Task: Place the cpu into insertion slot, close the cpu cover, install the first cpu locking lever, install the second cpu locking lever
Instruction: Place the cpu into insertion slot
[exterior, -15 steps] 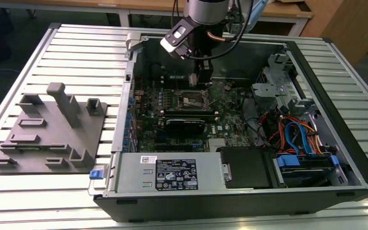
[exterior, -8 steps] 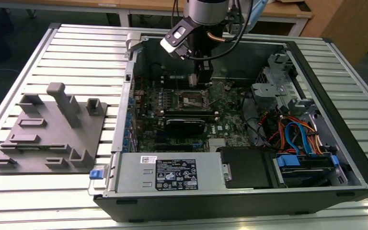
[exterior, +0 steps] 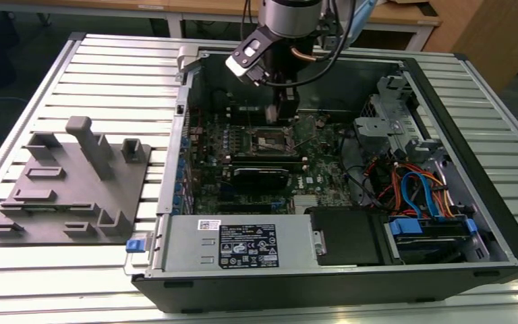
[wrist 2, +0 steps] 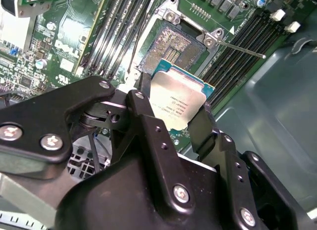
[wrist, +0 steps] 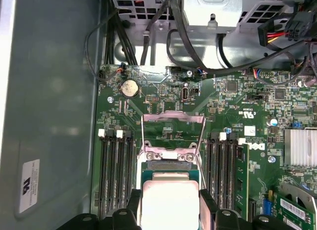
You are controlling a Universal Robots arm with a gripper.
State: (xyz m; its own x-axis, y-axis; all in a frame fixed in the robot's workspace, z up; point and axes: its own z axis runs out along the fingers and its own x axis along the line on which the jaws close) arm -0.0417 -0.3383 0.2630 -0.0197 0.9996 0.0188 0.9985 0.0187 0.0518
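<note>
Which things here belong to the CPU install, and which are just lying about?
Job: cpu, held by the gripper; insertion slot, empty; cpu cover, open; locking lever, released.
Just there: grey fixture plate, coin battery, memory slots, drive cables.

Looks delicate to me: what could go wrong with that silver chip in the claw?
The claw holds the small square silver-grey cpu over the square insertion slot in the green board; landing skewed might damage the slot's contacts. It might also snag the raised silvery metal cpu cover.
</note>
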